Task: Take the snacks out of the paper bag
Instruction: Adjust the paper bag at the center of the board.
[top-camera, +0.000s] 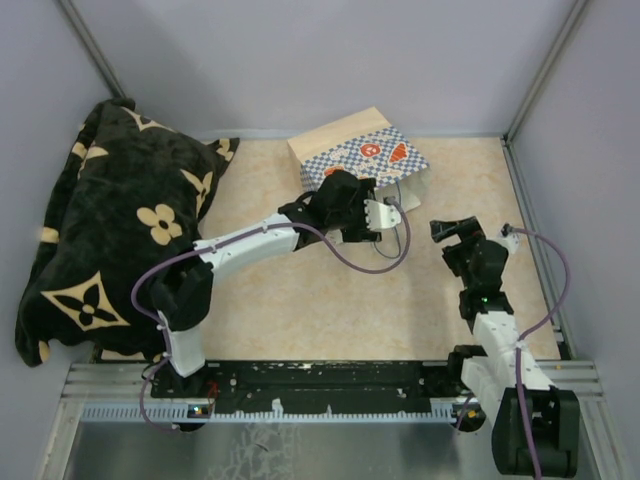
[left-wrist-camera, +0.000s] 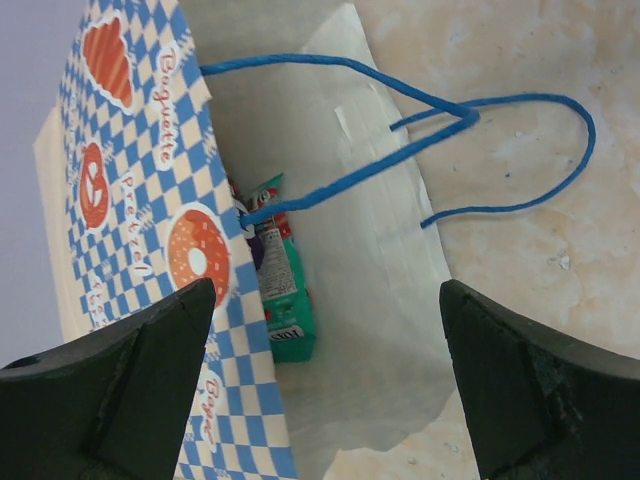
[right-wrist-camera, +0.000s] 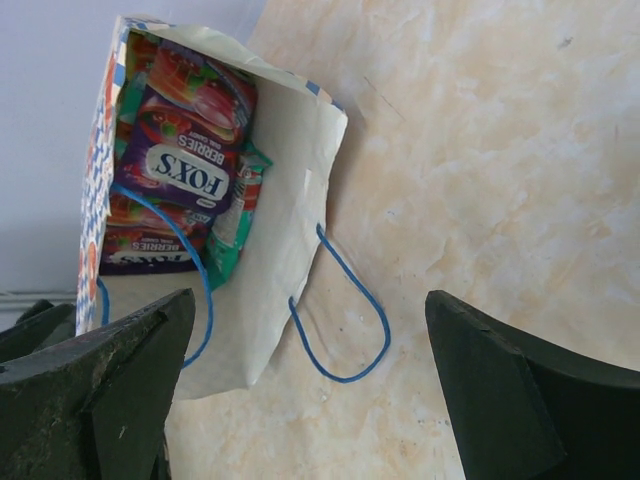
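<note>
The paper bag (top-camera: 352, 150) lies on its side at the back of the table, mouth toward the arms. My left gripper (top-camera: 383, 215) is open right at its mouth; in the left wrist view (left-wrist-camera: 325, 370) one finger is over the checkered upper side (left-wrist-camera: 150, 200) and the other beside the lower flap. A teal snack packet (left-wrist-camera: 285, 290) lies inside. My right gripper (top-camera: 478, 232) is open and empty, right of the bag. In the right wrist view (right-wrist-camera: 310, 385) it is over the blue string handle (right-wrist-camera: 340, 310); purple-pink snack packets (right-wrist-camera: 185, 150) and a teal one (right-wrist-camera: 235, 225) show inside the bag (right-wrist-camera: 290, 200).
A black floral blanket (top-camera: 115, 220) is heaped at the left of the table. Grey walls close the back and sides. One of the bag's blue handles (left-wrist-camera: 470, 130) lies loose on the beige table top (top-camera: 330, 310); the other hangs from the bag's upper edge.
</note>
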